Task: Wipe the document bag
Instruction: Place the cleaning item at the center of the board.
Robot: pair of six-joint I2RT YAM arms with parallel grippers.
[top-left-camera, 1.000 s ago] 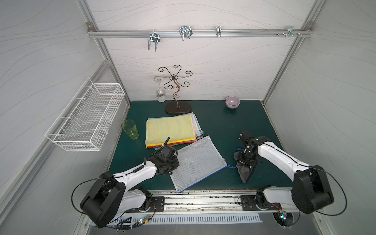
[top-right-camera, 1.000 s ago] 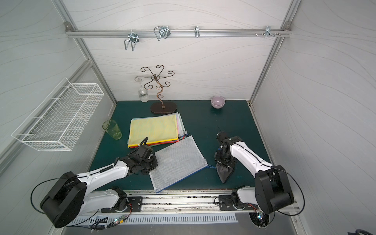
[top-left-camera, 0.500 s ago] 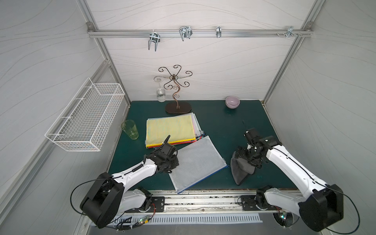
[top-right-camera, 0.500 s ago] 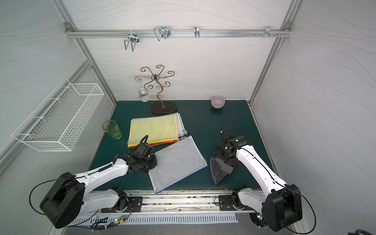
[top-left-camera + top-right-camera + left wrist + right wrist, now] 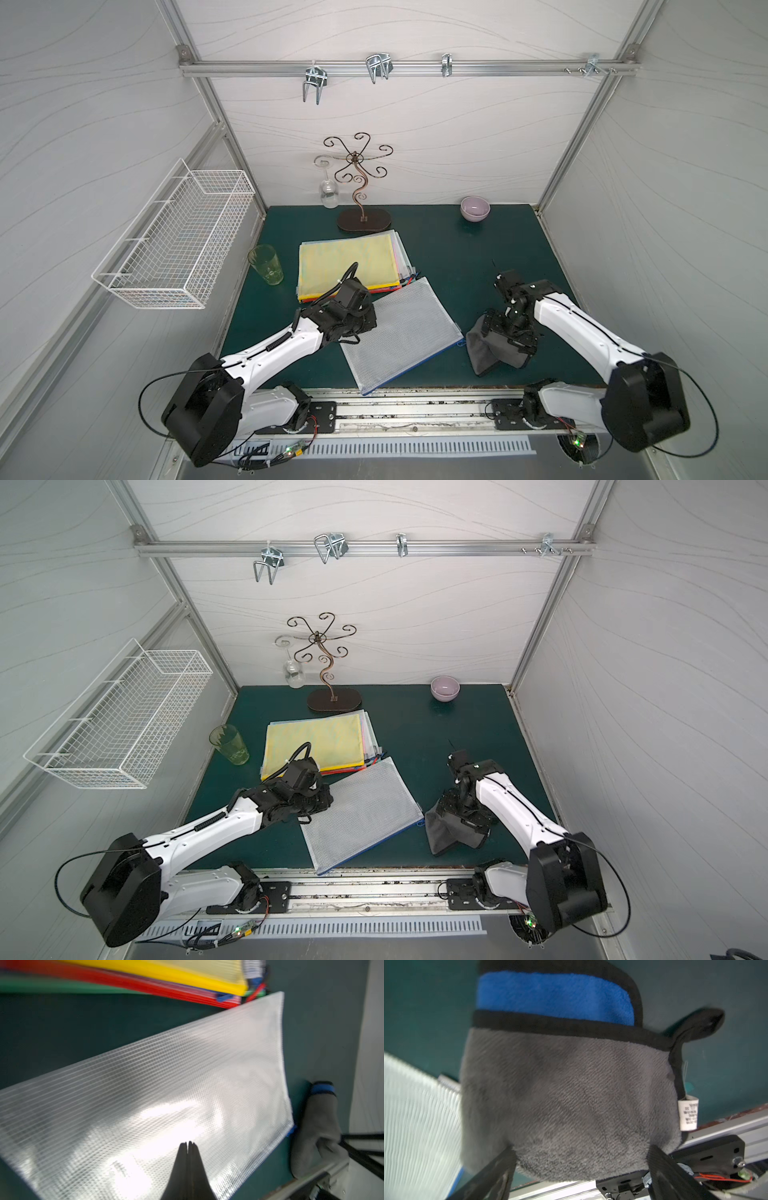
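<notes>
The bag lay flat and askew on the mat. One corner was just beside the stack of coloured folders, and the opposite one reached the front edge. Our left gripper was clenched with nothing between its jaws, tips raised clear above the bag near the edge on that arm's side. Our right gripper had its jaws spread wide, their tips in view above the grey mitt, which lay loose beneath them. The mitt was just beside the bag's far edge, near the blue zip end, and not yet on it.

We took the step in hand to be bringing the mitt onto the bag. To do it well we would close the jaws on the mitt to hold it and lay its broad grey face down flat rather than an edge. We would pin one side and stroke away from it, so the film pulled tight instead of buckling. Light pressure would do — the bag looked slick, and a hard push towards the front might slide it off the mat.
</notes>
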